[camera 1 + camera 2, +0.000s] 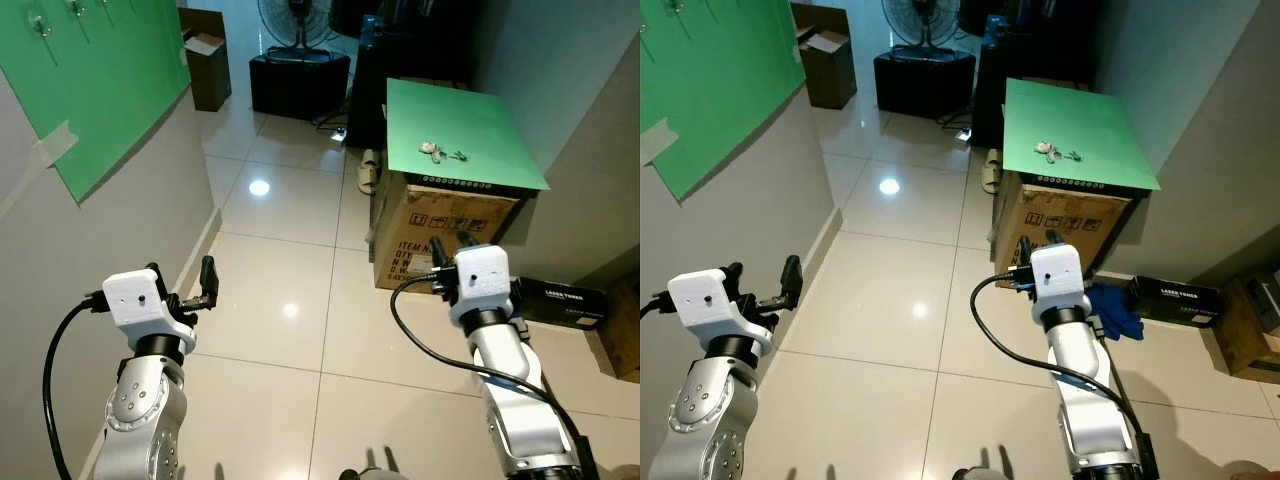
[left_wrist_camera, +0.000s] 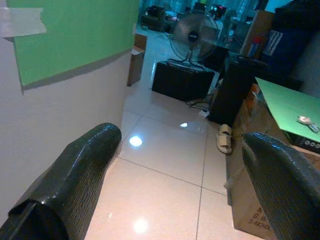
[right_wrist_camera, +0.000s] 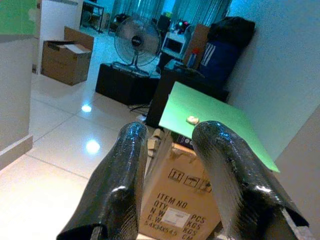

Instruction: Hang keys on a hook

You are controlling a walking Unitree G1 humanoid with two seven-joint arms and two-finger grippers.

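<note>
While both pincers (image 1: 190, 285) (image 3: 170, 165) gape, keys (image 1: 432, 150) top the "ITEM NO" carton (image 1: 430, 235).

Setting: a lived-in home corridor doubling as storage space. Glossy cream floor tiles (image 1: 290, 300) are reflecting ceiling lights. A pedestal fan (image 1: 300, 25) is standing at upper centre on a black cabinet (image 1: 298, 85). An open cardboard box (image 1: 207, 60) is sitting beside the wall, upper left. A slipper (image 1: 367, 172) is lying near centre beside a printed shipping carton (image 1: 440, 235).
</note>
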